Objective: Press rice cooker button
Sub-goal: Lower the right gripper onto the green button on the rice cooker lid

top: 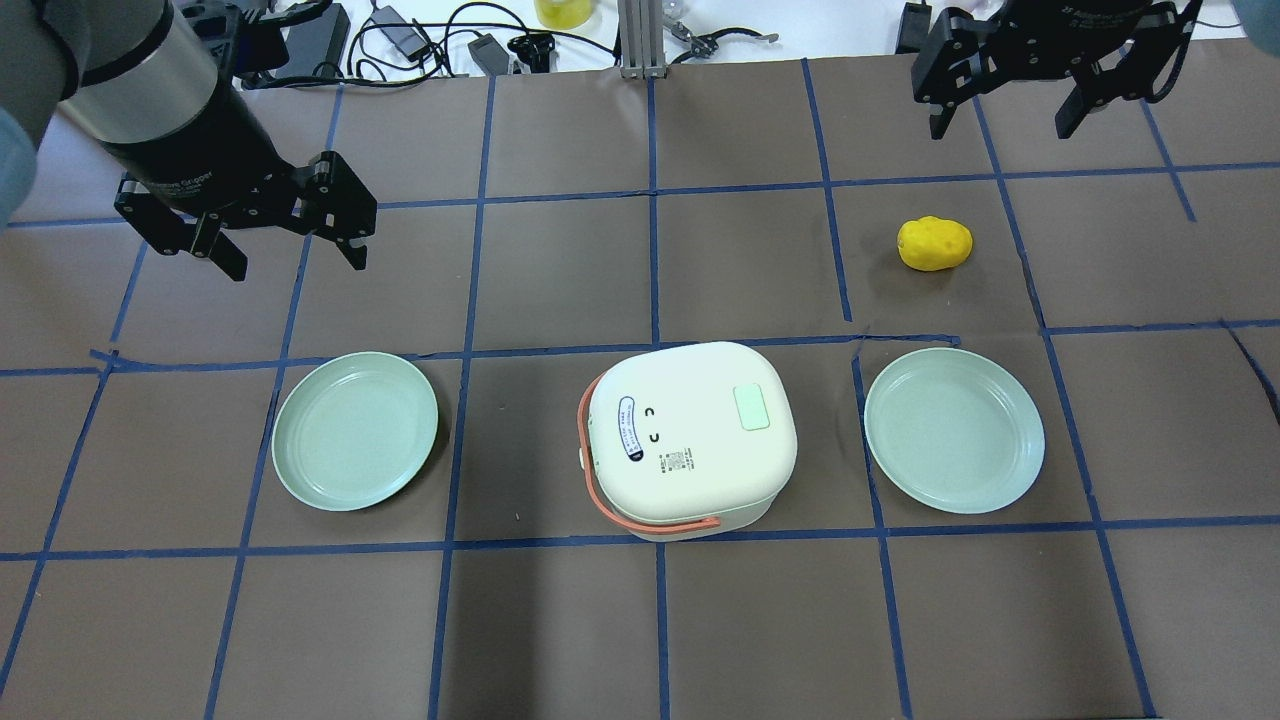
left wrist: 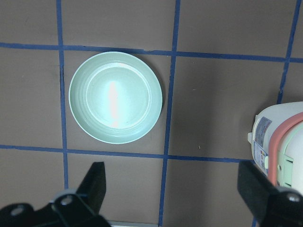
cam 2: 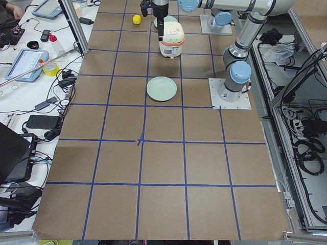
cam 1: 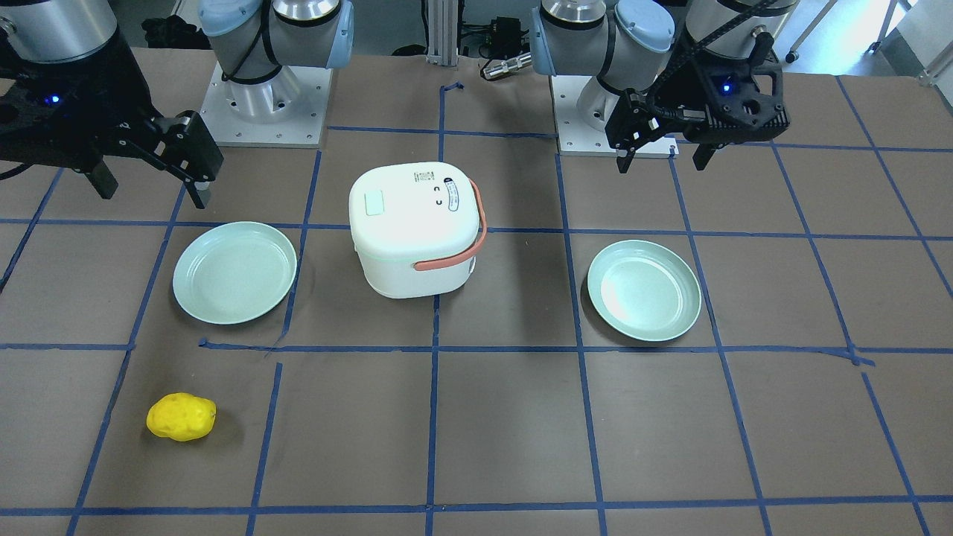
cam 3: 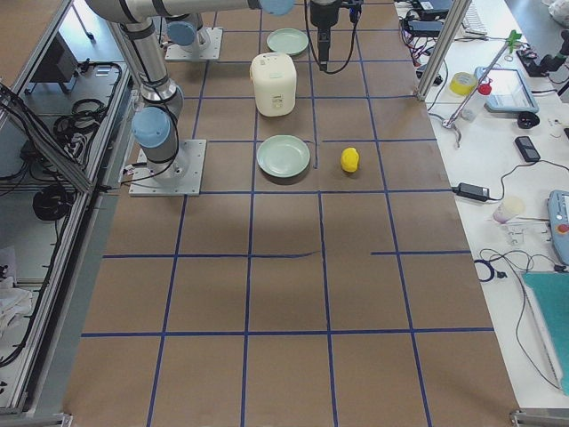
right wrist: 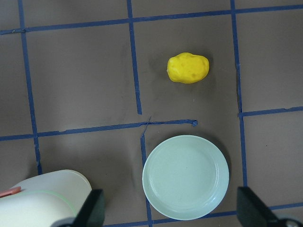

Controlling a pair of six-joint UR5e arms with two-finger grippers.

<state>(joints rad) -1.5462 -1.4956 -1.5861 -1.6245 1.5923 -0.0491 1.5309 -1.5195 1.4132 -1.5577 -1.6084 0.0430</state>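
The white rice cooker (cam 1: pixel 414 223) with an orange handle stands mid-table, lid shut; it also shows in the overhead view (top: pixel 690 435). A pale green rectangular button (cam 1: pixel 373 202) sits on its lid, also in the overhead view (top: pixel 751 407). My left gripper (top: pixel 297 255) is open and empty, raised beyond the left plate and well away from the cooker. My right gripper (top: pixel 1000 120) is open and empty, high at the far right. The cooker's edge shows in the left wrist view (left wrist: pixel 284 146) and in the right wrist view (right wrist: pixel 45 198).
Two pale green plates (top: pixel 355 430) (top: pixel 954 430) flank the cooker. A yellow potato-like object (top: pixel 934 243) lies beyond the right plate. Blue tape lines grid the brown table. Cables and tools lie along the far edge.
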